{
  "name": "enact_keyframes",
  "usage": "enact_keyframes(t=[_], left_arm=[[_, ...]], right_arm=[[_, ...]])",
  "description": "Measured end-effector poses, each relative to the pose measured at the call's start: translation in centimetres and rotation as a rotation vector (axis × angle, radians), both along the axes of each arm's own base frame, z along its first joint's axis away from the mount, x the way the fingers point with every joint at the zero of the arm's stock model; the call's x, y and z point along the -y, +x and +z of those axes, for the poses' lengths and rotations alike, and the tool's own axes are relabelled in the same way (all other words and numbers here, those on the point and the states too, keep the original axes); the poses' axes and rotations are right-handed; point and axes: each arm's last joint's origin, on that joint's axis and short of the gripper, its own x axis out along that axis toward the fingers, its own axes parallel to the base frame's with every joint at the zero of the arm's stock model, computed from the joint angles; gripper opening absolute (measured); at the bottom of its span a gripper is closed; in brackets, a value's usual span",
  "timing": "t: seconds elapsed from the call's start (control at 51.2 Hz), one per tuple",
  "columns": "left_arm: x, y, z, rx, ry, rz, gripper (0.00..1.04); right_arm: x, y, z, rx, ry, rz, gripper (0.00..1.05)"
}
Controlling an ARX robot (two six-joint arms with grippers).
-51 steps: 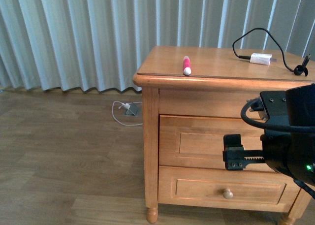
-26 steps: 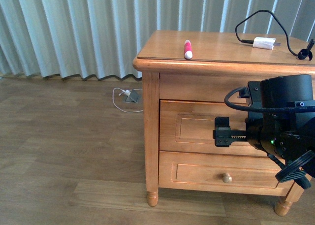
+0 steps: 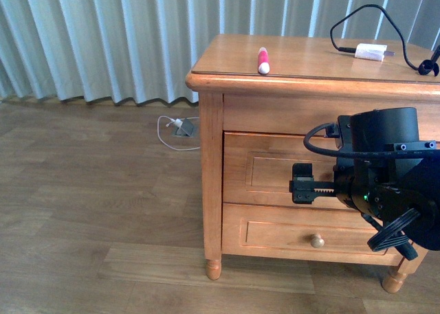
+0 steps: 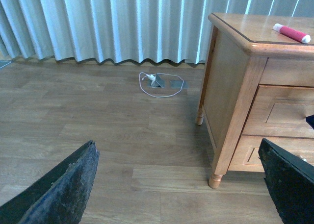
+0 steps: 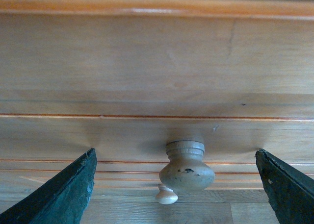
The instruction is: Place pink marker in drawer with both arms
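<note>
The pink marker [image 3: 262, 60] lies on the nightstand [image 3: 323, 60], near its left front edge. It looks light, stiff and slick, and likely to roll, so pinch it mid-barrel. The right gripper [image 3: 303, 183], jaws wide apart, faces the drawer [image 3: 271, 180] knob [image 5: 186, 167]. The left gripper [image 4: 177, 143] is also spread, empty.

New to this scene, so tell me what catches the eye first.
The bulky black right gripper dominates, open and facing the knob of the upper drawer. On top of the nightstand, the bright pink marker lies near the front edge.
</note>
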Motion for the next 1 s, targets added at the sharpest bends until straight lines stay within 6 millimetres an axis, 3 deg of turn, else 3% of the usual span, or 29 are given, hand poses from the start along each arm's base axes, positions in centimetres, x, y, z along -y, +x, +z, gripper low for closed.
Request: enact_keyframes(t=[0.098, 0.176, 0.546, 0.8, 0.995], left_arm=[[0.0, 0.0, 0.0, 0.000, 0.000, 0.000, 0.99], [0.0, 0.0, 0.0, 0.000, 0.000, 0.000, 0.99], [0.0, 0.0, 0.0, 0.000, 0.000, 0.000, 0.99], [0.0, 0.0, 0.0, 0.000, 0.000, 0.000, 0.99], [0.0, 0.0, 0.0, 0.000, 0.000, 0.000, 0.99]], right_arm=[[0.1, -0.1, 0.0, 0.012, 0.000, -0.005, 0.96], [0.2, -0.1, 0.0, 0.020, -0.002, -0.010, 0.86], [0.8, -0.3, -0.3, 0.008, 0.000, -0.007, 0.24], [1.0, -0.7, -0.2, -0.029, 0.001, 0.013, 0.22], [1.6, -2.6, 0.3, -0.082, 0.027, 0.037, 0.22]])
